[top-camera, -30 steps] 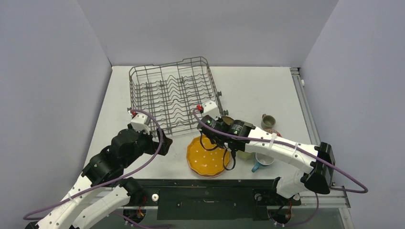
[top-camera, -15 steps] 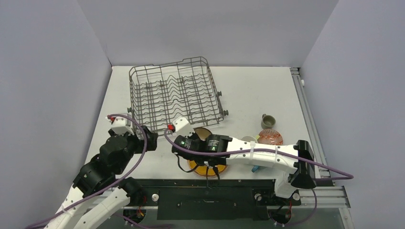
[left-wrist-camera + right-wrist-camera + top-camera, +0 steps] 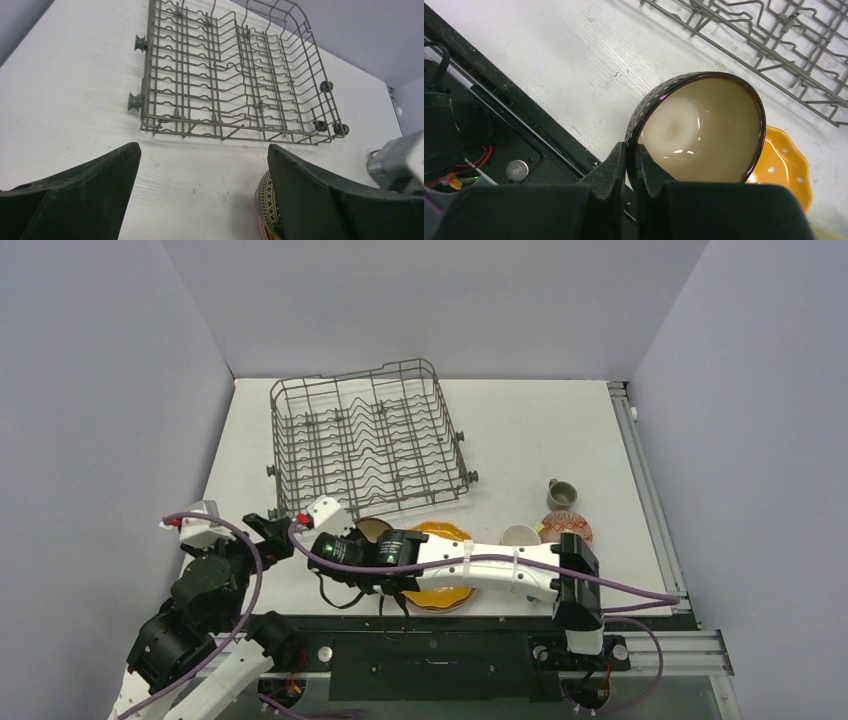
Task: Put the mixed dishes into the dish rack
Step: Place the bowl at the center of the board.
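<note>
The dish rack (image 3: 370, 445) stands at the back left of the table with no dishes in it; the left wrist view looks down at the dish rack (image 3: 235, 75). My right gripper (image 3: 630, 150) is shut on the rim of the dark brown bowl (image 3: 704, 130), which tilts with its cream inside showing. From above, the right gripper (image 3: 360, 543) and the bowl (image 3: 372, 530) sit just in front of the rack's near edge. An orange plate (image 3: 440, 575) lies under the right arm. My left gripper (image 3: 204, 150) is open over bare table, left of the bowl (image 3: 265, 200).
A pale mug (image 3: 520, 535), a patterned bowl (image 3: 572, 528) and a grey mug (image 3: 560, 494) stand at the right. The black front rail (image 3: 499, 115) runs close below the held bowl. The left gripper (image 3: 275, 537) is near the rack's front left corner.
My right arm has swung left along the table's front with the bowl, uncovering the orange plate. My left arm has drawn back to the left and stayed open.
</note>
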Motion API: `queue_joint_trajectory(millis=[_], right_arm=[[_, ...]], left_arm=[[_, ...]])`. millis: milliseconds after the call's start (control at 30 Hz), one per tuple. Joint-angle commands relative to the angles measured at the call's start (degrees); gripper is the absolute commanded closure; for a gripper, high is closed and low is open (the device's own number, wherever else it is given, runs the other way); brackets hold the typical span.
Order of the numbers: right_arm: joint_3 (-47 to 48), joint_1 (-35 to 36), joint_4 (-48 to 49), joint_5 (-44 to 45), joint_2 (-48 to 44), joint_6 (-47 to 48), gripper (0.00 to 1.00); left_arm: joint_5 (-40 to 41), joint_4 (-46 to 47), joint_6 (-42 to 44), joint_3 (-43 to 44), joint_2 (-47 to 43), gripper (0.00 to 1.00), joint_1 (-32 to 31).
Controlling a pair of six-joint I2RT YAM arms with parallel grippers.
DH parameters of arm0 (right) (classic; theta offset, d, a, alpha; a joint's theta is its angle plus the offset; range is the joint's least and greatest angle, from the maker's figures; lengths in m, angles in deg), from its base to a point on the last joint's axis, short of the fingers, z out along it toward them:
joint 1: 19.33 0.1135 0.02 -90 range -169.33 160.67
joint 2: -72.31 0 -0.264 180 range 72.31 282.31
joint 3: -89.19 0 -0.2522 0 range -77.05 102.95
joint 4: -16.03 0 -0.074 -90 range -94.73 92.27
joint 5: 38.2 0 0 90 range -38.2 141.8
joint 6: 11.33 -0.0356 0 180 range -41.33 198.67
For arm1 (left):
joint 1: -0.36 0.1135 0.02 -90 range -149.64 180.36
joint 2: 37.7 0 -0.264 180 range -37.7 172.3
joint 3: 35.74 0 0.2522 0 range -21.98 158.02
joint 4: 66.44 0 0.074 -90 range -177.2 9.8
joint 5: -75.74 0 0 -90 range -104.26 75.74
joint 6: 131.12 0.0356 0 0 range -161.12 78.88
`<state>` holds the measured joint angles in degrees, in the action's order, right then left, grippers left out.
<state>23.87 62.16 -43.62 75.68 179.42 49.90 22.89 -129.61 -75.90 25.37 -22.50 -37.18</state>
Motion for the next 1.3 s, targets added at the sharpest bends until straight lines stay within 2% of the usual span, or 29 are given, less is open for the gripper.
queue_joint_trajectory(millis=[0, 267, 633, 1267], right_arm=[[4.03, 0.46, 4.46, -0.22, 2.60, 1.11, 1.00], [6.49, 0.40, 5.70, -1.48, 8.35, 0.52, 1.00], [8.26, -0.44, 6.27, -2.56, 13.94, 0.04, 1.00], [7.33, -0.84, 9.78, -3.34, 17.52, -1.63, 1.00]], left_arm=[[6.67, -2.11, -2.74, 2.41, -4.12, 0.04, 0.98], [9.34, -2.84, -3.76, 2.46, -8.88, 0.04, 1.44], [7.52, -1.93, -3.14, 2.33, -7.92, 0.04, 4.18], [5.49, -0.60, -1.87, 1.87, -6.95, 0.04, 6.68]])
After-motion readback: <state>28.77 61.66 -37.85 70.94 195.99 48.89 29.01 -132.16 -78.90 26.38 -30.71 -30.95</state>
